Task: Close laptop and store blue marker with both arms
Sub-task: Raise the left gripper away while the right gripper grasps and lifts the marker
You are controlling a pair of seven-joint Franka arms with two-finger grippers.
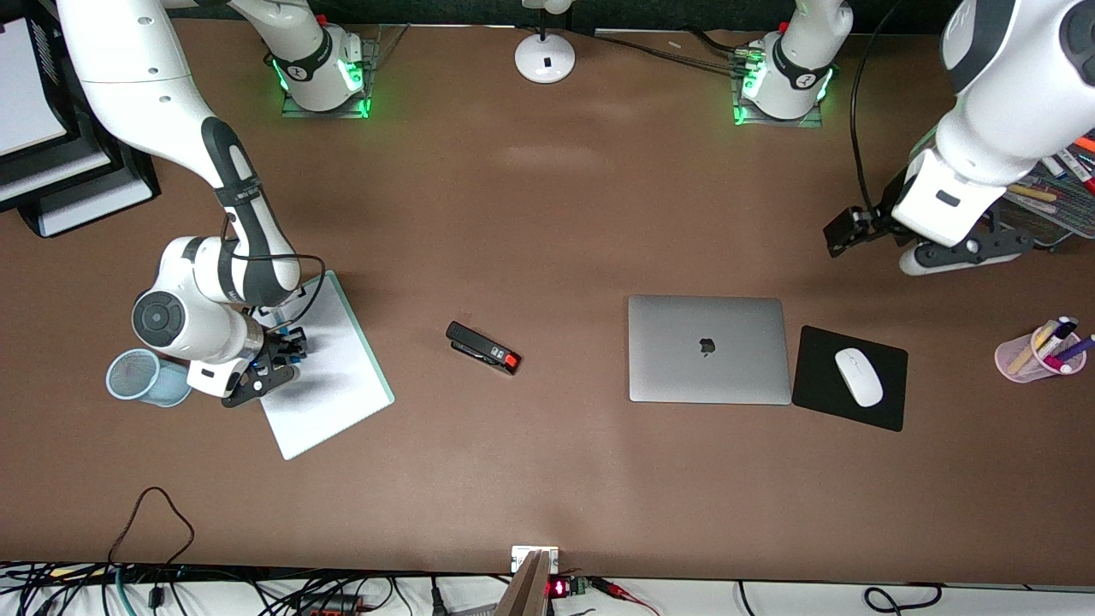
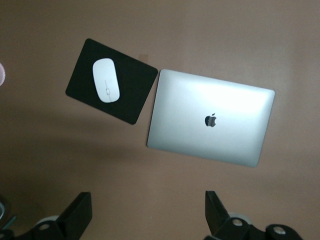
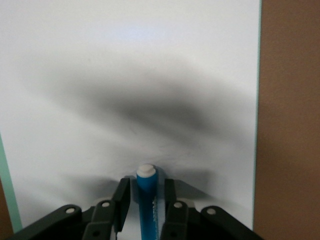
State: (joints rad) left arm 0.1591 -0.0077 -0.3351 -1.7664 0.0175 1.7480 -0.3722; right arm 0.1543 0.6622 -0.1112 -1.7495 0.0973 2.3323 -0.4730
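The silver-grey laptop (image 1: 708, 349) (image 2: 210, 117) lies closed on the table, apple logo up. The blue marker (image 3: 147, 200) with its white end lies on a white notepad (image 1: 329, 368) (image 3: 150, 75) toward the right arm's end of the table. My right gripper (image 1: 278, 355) (image 3: 146, 187) is down at the notepad, one finger on each side of the marker with a slim gap on both sides. My left gripper (image 1: 971, 250) (image 2: 148, 200) moves wide open and empty above the table at the left arm's end, beside a pen tray.
A black stapler (image 1: 483, 348) lies between notepad and laptop. A black mouse pad (image 1: 821, 385) with a white mouse (image 1: 858, 376) adjoins the laptop. A blue mesh cup (image 1: 137, 376) stands beside the right gripper. A pink pen cup (image 1: 1039, 351), pen tray (image 1: 1056, 205), paper trays (image 1: 51, 171) and lamp base (image 1: 545, 58) line the edges.
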